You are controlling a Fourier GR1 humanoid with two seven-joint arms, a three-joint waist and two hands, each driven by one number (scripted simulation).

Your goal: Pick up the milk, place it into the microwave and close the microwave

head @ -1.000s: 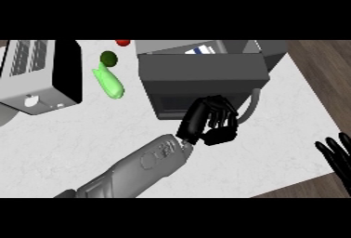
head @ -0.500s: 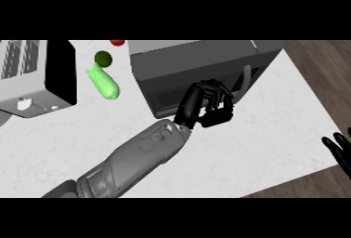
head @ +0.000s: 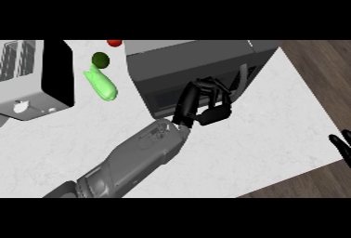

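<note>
— Left hand [head: 203,103] is seen with its fingers curled in, knuckles laid against the front of the microwave [head: 198,60]. Is anything held in it?

— Nothing is seen inside the curl. The milk is not in view anywhere on the counter [head: 274,139]. It is judged to be inside the microwave, though that cannot be confirmed from above.

— And the door?

— The door [head: 161,95] appears flush with the body, or nearly so. A remaining gap cannot be ruled out. The closing step is taken to be in hand.

— How should it be done well?

— The push should be directed straight at the far side, through the door's free edge near the handle [head: 241,76], not at the hinge side. The curled fingers should be held clear of the handle so that nothing is caught. The forearm should be drawn back only once the door is seated.

— What is counted on the counter?

— One microwave. One white toaster [head: 27,88] at the far left. One long light-green vegetable [head: 103,86] between the two. One dark green round thing [head: 100,59] beyond it, and one red round thing [head: 114,42] at the far edge. Two hands are counted: the right hand [head: 341,148] is resting at the right edge, fingers straight, nothing in it.
</note>
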